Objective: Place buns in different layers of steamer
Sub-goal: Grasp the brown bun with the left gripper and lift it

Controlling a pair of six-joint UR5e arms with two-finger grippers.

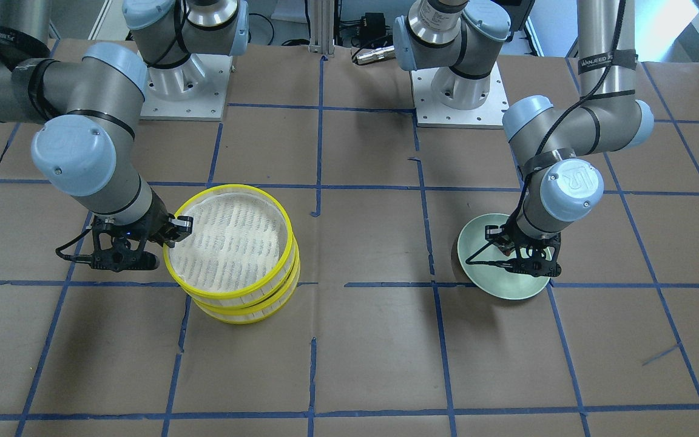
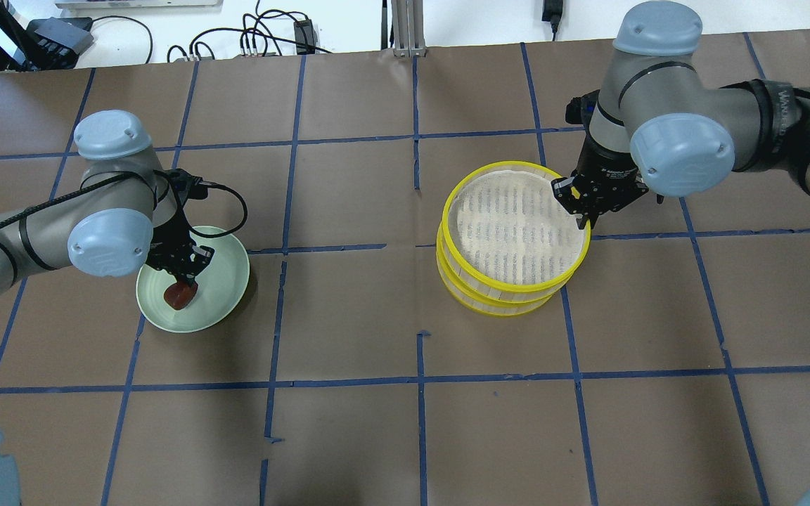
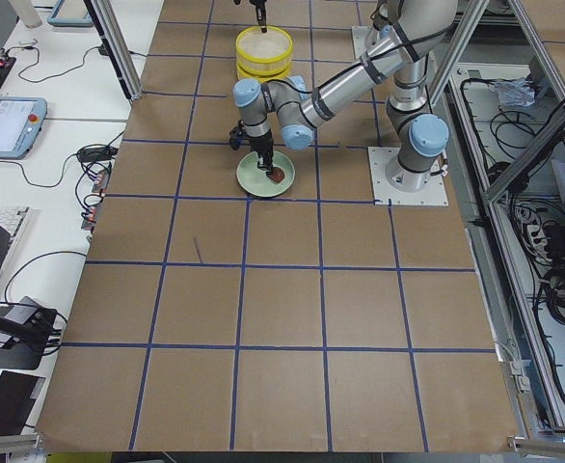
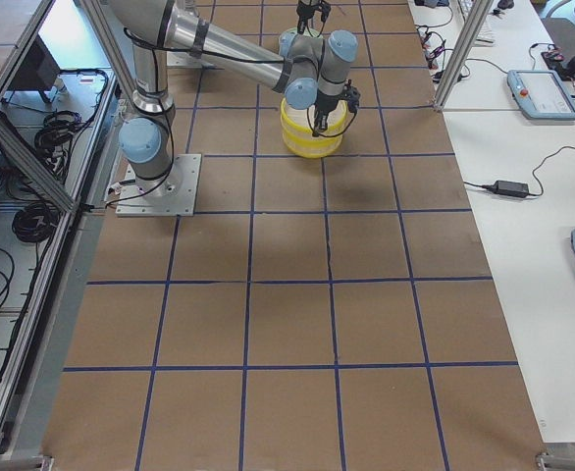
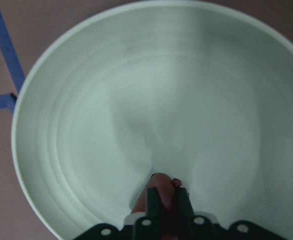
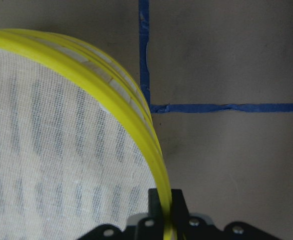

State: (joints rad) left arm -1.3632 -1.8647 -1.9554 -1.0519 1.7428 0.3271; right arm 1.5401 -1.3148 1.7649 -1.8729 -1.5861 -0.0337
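The steamer is two stacked yellow-rimmed trays. The upper layer [image 2: 510, 225] sits squarely on the lower layer [image 2: 496, 306] and its white slotted floor is bare. My right gripper [image 2: 581, 218] is shut on the upper layer's yellow rim [image 6: 136, 120], one finger inside and one outside. My left gripper [image 2: 181, 284] is shut on the reddish-brown bun [image 2: 180, 296] over the pale green plate [image 2: 226, 281]. In the left wrist view the bun [image 5: 160, 181] shows between my fingers above the bare plate [image 5: 136, 100]. The white bun is out of view.
The table is brown paper with a grid of blue tape lines [image 2: 419, 383]. The arm bases [image 1: 459, 91] stand at the robot's side of the table. Cables and boxes [image 2: 264, 35] lie beyond the far edge.
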